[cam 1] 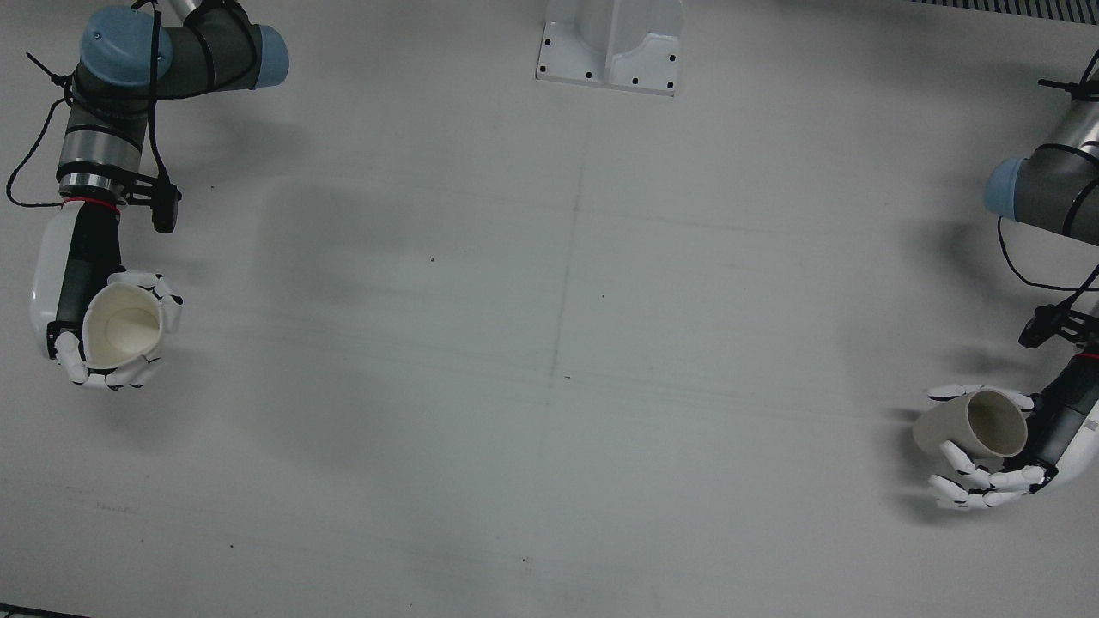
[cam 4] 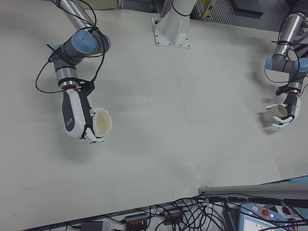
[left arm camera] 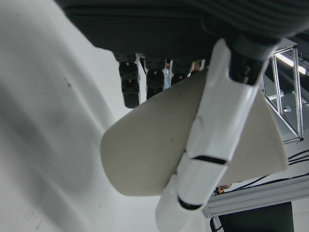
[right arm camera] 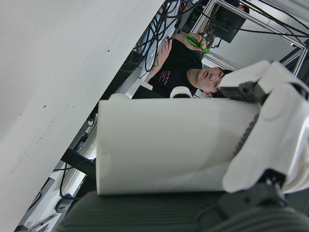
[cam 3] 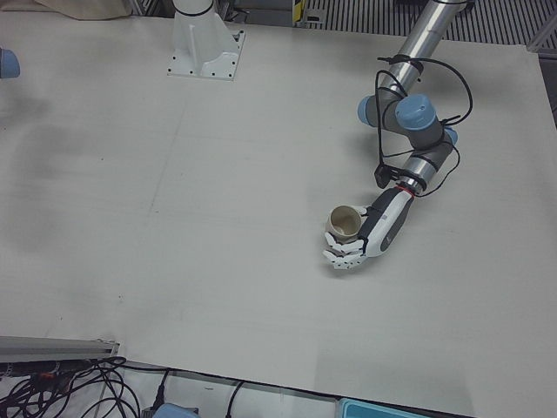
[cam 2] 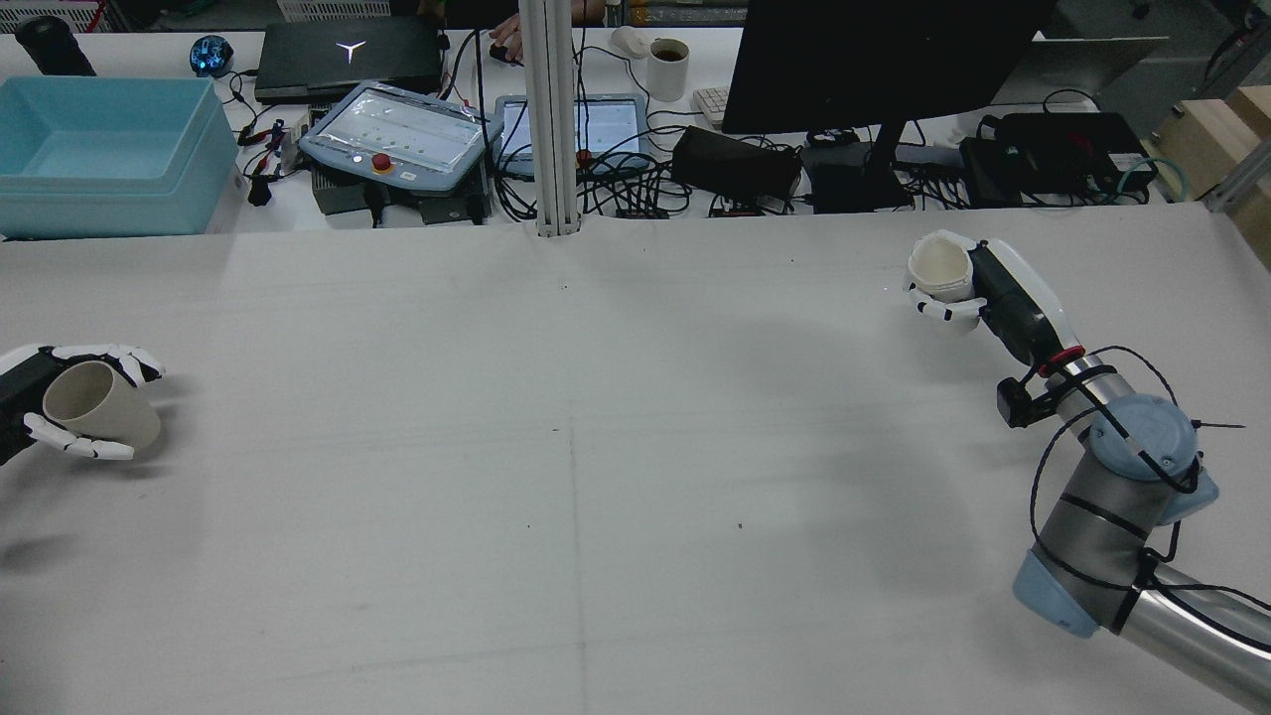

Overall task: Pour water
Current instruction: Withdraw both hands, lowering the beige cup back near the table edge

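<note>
My left hand [cam 1: 1000, 479] is shut on a tan paper cup [cam 1: 951, 427] near the table's edge, and holds it tilted with its mouth turned sideways. They also show in the rear view, hand [cam 2: 70, 444] and cup [cam 2: 99, 407], in the left-front view [cam 3: 345, 222], and close up in the left hand view [left arm camera: 159, 150]. My right hand [cam 1: 70, 296] is shut on a white cup [cam 1: 127, 326] and holds it about upright, mouth up. That cup also shows in the rear view [cam 2: 940, 266] and in the right-front view [cam 4: 102, 124]. The two cups are far apart, at opposite sides of the table.
A white pedestal base [cam 1: 611, 43] stands at the table's middle back edge. Beyond the far edge in the rear view are a blue bin [cam 2: 99, 149], a teach pendant [cam 2: 397, 134], a monitor [cam 2: 874, 60] and cables. The grey tabletop [cam 1: 549, 343] lies between the hands.
</note>
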Controlling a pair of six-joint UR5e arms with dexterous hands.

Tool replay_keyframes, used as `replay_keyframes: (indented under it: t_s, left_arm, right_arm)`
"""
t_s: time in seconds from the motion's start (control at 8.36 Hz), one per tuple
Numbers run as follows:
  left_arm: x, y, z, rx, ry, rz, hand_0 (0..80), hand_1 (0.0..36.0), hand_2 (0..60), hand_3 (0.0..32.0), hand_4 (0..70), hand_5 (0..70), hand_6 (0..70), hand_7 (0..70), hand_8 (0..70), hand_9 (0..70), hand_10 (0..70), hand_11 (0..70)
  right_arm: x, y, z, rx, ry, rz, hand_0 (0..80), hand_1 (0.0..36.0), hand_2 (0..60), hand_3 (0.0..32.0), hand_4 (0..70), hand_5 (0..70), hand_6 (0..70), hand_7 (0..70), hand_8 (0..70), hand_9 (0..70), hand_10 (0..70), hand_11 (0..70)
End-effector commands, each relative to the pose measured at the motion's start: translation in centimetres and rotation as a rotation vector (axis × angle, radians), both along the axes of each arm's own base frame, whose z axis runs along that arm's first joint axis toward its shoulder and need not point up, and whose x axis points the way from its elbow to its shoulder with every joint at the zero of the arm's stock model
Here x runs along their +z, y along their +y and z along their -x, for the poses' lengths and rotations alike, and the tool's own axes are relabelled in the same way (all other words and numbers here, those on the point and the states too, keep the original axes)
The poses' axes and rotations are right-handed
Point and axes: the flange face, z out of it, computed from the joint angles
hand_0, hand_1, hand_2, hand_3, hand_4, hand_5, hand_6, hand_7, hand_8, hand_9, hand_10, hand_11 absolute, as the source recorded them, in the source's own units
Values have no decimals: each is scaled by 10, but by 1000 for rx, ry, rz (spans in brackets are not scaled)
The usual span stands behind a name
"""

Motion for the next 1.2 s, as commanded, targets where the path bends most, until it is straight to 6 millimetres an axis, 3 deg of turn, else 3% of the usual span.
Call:
replay_keyframes:
  t_s: [0.0,0.12,0.24,0.72,0.84,0.96,1.08]
  left_arm:
    - [29,13,15,-36,-16,19,800,336,197,0,486,700,258,354,211,307,141,229]
    - [37,20,21,-56,-26,30,800,335,200,0,484,700,255,352,208,303,139,225]
    - [45,26,29,-81,-38,30,800,332,194,0,476,700,249,348,205,300,139,226]
    - [63,31,29,-79,-78,27,800,329,244,0,452,700,239,337,195,287,136,219]
    - [62,30,30,-81,-67,16,742,326,284,0,442,700,235,335,188,278,132,213]
    - [59,29,28,-80,-56,3,599,310,416,0,412,700,224,318,168,252,126,201]
    - [57,27,25,-77,-50,-3,554,277,391,0,344,514,179,217,86,131,108,174]
  right_arm:
    - [46,-5,4,-1,-39,-24,457,140,473,0,209,519,530,395,490,622,480,682]
    - [46,-6,5,-3,-48,-23,460,135,438,0,227,530,528,402,473,598,441,625]
    - [46,-6,6,-4,-49,-24,462,141,451,0,243,555,537,423,470,595,426,603]
    - [46,-6,5,-3,-52,-24,464,145,457,0,238,573,542,436,465,591,415,588]
    - [46,-6,5,-3,-52,-24,464,145,457,0,243,573,544,443,467,594,414,586]
    - [46,-6,5,-3,-51,-24,462,143,457,0,243,576,544,445,466,593,413,584]
    - [46,-6,5,-3,-51,-24,463,144,462,0,247,582,547,448,469,597,415,587]
